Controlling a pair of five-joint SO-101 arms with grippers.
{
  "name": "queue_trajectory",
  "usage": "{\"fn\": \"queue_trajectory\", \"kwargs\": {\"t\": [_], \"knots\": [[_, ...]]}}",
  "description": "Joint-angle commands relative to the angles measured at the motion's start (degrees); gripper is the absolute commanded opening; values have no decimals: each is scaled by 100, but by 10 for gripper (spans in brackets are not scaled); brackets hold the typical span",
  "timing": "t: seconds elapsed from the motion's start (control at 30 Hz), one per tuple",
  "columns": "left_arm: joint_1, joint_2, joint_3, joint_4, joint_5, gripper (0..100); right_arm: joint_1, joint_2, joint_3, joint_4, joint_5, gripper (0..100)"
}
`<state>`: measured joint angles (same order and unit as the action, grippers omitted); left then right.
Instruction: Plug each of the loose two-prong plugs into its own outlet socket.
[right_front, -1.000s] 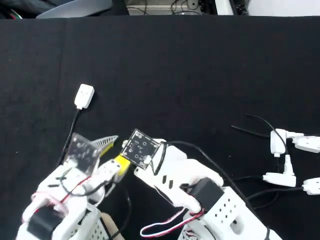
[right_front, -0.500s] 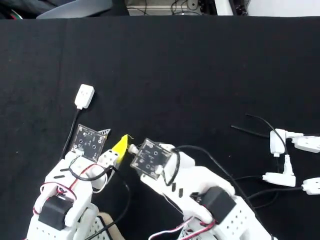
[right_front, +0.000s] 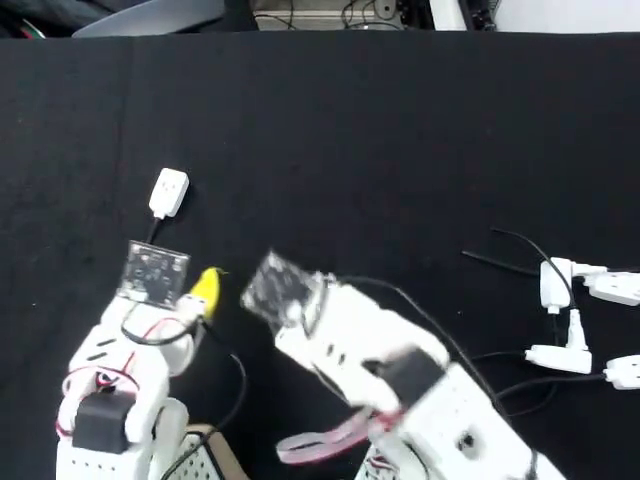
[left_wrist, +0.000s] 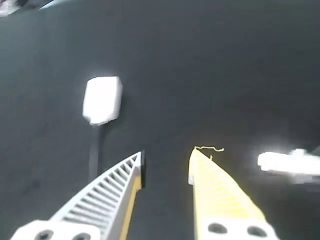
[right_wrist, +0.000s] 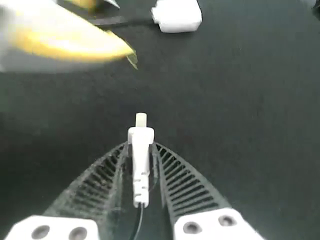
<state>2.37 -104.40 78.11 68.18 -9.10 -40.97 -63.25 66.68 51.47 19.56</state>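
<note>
While between ribbed jaws, slim plug (right_wrist: 140, 145)

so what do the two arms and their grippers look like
Both are white plastic with black motor blocks. The left arm carries red and black wires and a small circuit board at the wrist; the left gripper has one yellow ribbed finger and one white one. The right arm trails a red-and-white cable loop; the right gripper has two dark ribbed triangular fingers.
</note>
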Motion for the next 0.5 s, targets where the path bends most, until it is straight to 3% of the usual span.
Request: {"fn": "queue_trajectory", "kwargs": {"t": [0.0, 0.2, 0.47], "knots": [[-1385, -9, 145, -35, -563, 163, 431, 2149, -1218, -193, 88, 12], [-1789, -9, 1490, -818, -1266, 163, 484, 4848, -2905, 360, 105, 12], [-1780, -9, 1499, -853, -1354, 162, 519, 6369, -3802, 545, 211, 12]]}}
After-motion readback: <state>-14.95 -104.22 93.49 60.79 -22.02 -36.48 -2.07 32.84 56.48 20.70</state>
